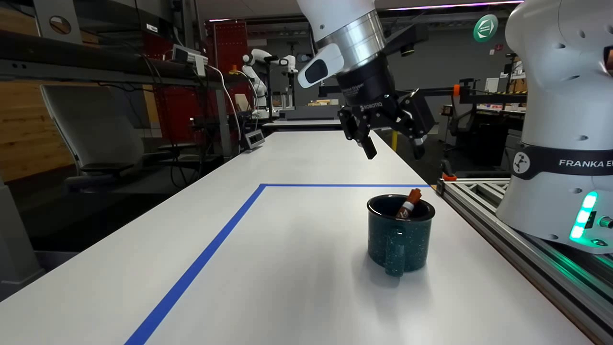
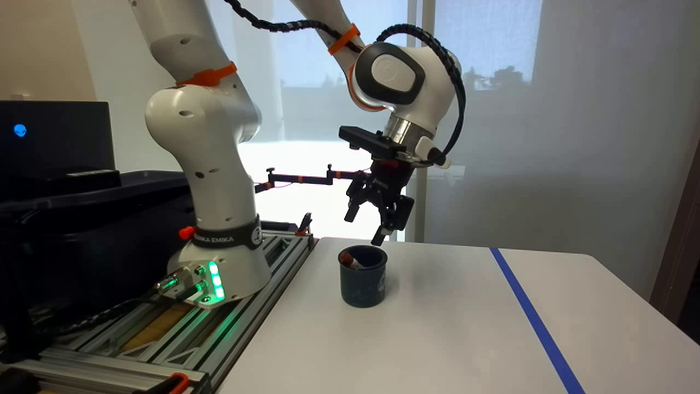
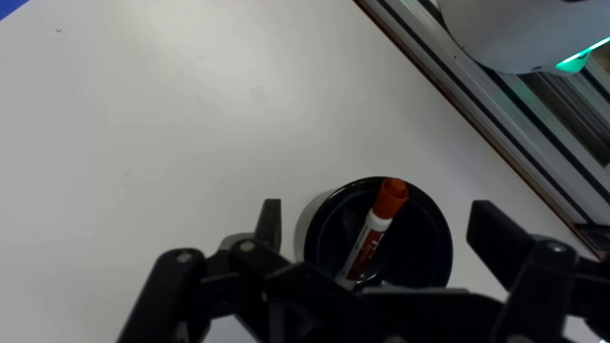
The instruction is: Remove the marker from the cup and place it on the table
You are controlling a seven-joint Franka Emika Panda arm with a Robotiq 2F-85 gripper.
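Note:
The dark teal cup (image 1: 380, 242) stands upright on the white table (image 1: 297, 239), near the robot's base. It also shows in an exterior view (image 2: 362, 287) and the wrist view (image 3: 424, 238). The marker (image 3: 369, 238) leans inside the cup, its reddish-orange end up at the rim; this end also shows in both exterior views (image 1: 408, 205) (image 2: 348, 260). My gripper (image 1: 394, 150) is open and empty above the cup, tilted in both exterior views (image 2: 364, 228). In the wrist view its fingers (image 3: 376, 209) appear on either side of the cup. The gripper hides the marker's lower end there.
A blue tape line (image 1: 206, 256) runs along and across the table, also seen in an exterior view (image 2: 538, 323). The robot's white base (image 2: 229, 268) stands on a metal frame (image 1: 503, 230) along the table's edge. The cup's handle (image 1: 395, 254) sticks out from its side.

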